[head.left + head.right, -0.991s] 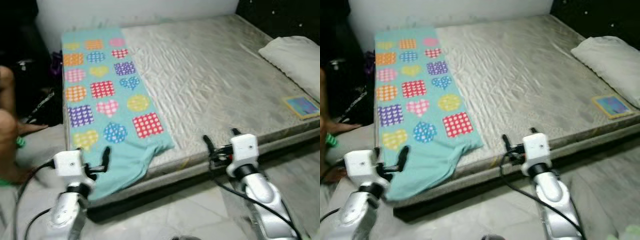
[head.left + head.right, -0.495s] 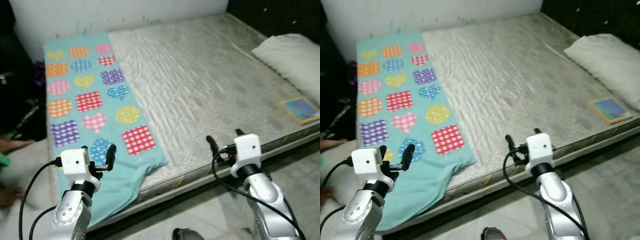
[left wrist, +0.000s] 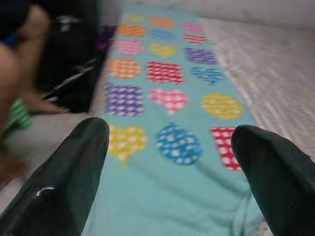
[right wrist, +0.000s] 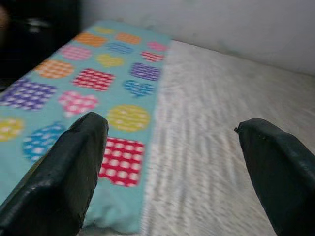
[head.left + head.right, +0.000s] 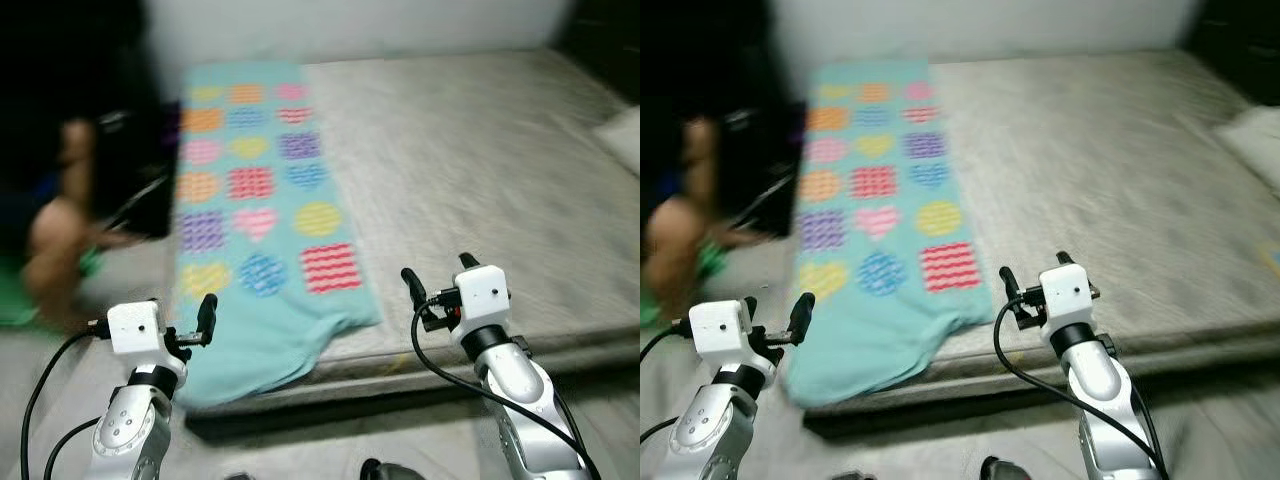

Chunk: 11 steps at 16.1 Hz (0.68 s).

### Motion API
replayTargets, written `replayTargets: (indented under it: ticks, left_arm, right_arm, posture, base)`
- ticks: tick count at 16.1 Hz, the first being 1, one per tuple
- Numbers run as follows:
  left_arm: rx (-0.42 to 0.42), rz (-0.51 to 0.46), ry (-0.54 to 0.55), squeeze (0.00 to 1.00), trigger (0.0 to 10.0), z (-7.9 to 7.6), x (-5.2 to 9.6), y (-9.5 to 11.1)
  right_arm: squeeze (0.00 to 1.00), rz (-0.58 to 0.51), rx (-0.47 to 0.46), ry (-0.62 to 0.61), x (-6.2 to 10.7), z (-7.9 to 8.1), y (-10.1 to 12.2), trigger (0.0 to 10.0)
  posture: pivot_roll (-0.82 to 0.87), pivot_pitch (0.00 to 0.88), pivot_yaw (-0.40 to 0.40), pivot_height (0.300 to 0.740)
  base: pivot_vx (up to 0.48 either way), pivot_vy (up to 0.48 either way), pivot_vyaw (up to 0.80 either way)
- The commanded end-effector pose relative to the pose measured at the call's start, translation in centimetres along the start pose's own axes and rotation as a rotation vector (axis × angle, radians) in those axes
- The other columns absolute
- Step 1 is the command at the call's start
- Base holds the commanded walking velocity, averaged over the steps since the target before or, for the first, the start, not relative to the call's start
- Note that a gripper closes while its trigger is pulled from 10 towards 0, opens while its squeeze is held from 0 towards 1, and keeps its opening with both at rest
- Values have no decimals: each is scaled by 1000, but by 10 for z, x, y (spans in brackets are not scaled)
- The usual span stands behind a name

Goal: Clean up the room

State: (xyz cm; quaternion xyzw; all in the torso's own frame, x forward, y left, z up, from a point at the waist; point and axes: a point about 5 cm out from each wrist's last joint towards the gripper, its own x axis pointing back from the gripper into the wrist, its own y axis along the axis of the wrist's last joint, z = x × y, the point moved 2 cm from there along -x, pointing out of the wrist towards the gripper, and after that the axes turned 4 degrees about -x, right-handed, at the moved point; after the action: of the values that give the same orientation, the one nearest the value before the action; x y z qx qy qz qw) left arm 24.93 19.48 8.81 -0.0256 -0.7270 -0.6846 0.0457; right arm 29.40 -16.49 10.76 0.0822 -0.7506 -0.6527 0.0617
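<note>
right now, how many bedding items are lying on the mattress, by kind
patterned blanket: 1
pillow: 1
total: 2 on the mattress

The turquoise blanket bears dotted hearts, squares and circles in orange, pink, purple, red, yellow and blue; the mattress is grey.

Soft matt cloth blanket; crinkled grey fabric mattress.
</note>
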Motion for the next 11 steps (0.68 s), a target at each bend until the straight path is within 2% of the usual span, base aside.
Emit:
replayTargets:
  ticks: [1, 4, 11]
  left_arm:
    - [4, 5, -12, 0, 10000, -2, 0, -1]
    - [9, -16, -46, 0, 10000, -6, 0, 2]
    - [7, -14, -58, 0, 10000, -8, 0, 2]
  right_arm:
    - [0, 3, 3, 1, 0, -1, -1, 10000]
    - [0, 8, -3, -7, 0, -3, -3, 10000]
    - [0, 6, -7, -4, -1, -2, -3, 10000]
  posture:
    - [-166, 133, 2, 740]
    - [-166, 133, 2, 740]
    - [-166, 135, 4, 740]
  base:
    - [0, 0, 0]
    - [0, 0, 0]
    - [303, 0, 0]
